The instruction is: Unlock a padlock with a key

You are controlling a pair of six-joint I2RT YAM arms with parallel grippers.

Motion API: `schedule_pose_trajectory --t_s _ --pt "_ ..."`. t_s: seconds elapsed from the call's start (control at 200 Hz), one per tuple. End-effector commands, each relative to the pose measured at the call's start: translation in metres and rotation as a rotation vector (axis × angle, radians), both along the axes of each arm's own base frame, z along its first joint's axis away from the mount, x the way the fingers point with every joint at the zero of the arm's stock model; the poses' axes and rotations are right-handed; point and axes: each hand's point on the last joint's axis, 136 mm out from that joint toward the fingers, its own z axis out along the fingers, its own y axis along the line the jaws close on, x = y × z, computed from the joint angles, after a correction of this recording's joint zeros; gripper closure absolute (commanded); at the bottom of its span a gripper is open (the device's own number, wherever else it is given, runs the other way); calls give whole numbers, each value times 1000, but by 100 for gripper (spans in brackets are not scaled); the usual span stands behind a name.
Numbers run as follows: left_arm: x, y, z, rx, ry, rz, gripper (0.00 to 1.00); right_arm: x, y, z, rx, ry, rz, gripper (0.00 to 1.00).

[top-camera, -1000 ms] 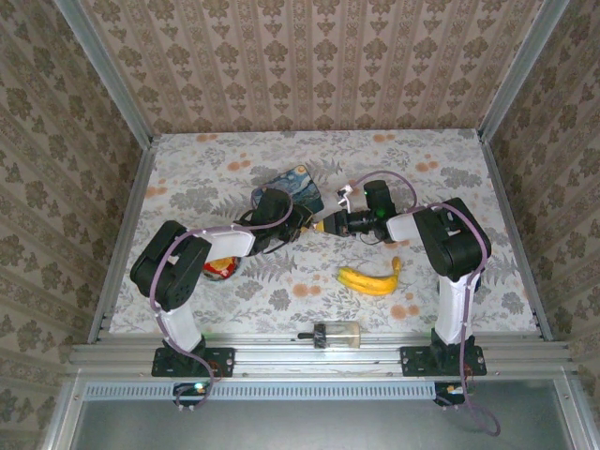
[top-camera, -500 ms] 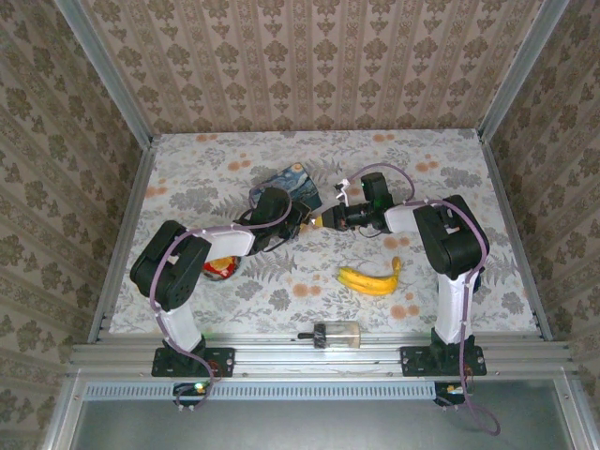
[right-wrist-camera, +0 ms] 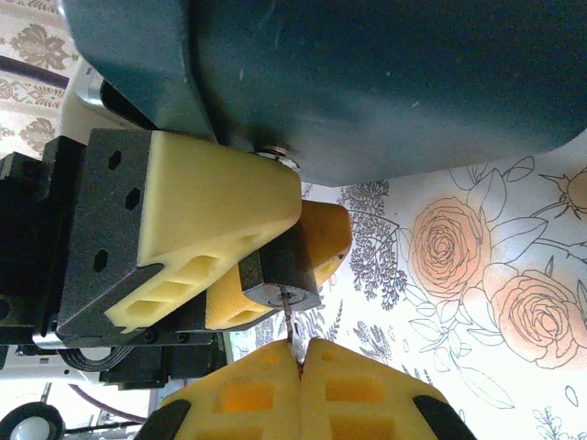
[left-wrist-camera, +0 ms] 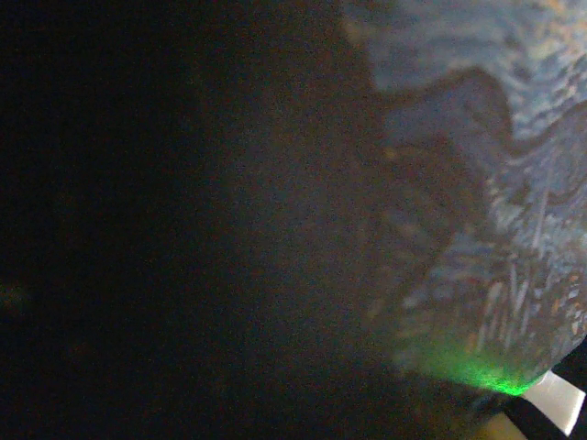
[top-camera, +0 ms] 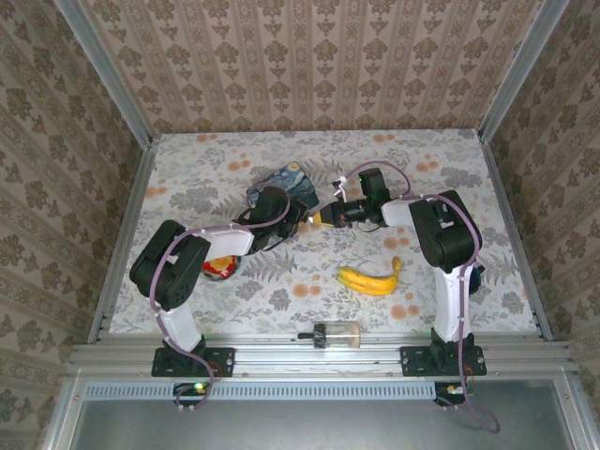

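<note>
Bottom centre of the right wrist view: right fingers (right-wrist-camera: 248,394) are pressed fully together on the thin key (right-wrist-camera: 288,325), whose tip is at the keyway of the padlock (right-wrist-camera: 280,273) just above, mid-frame. The padlock is pinched between the partly open left fingers (right-wrist-camera: 211,215), over the flowered surface (right-wrist-camera: 514,302). Risks: twisted off-axis, the slim shank could bend or slip in the pinch. The padlock might also swivel in the left grip rather than open.

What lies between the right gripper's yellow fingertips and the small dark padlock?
A thin metal key blade, pinched by the right gripper, reaches up into the face of the small dark padlock. This shows in the right wrist view.
</note>
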Motion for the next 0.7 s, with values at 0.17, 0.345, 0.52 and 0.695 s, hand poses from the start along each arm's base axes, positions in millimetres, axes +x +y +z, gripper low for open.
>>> schedule_pose_trajectory --t_s 0.17,0.345,0.52,0.695 --pt "-94 -64 -19 -86 225 -391 100 48 19 84 69 -393 -57 100" --pt "-95 -65 -17 -91 228 -395 100 61 13 72 -25 -353 -97 100" --pt "-95 -61 -16 -83 220 -384 100 65 8 67 -39 -319 -139 94" --pt "-90 -47 -19 -79 222 -331 100 55 3 65 -60 -296 -157 92"
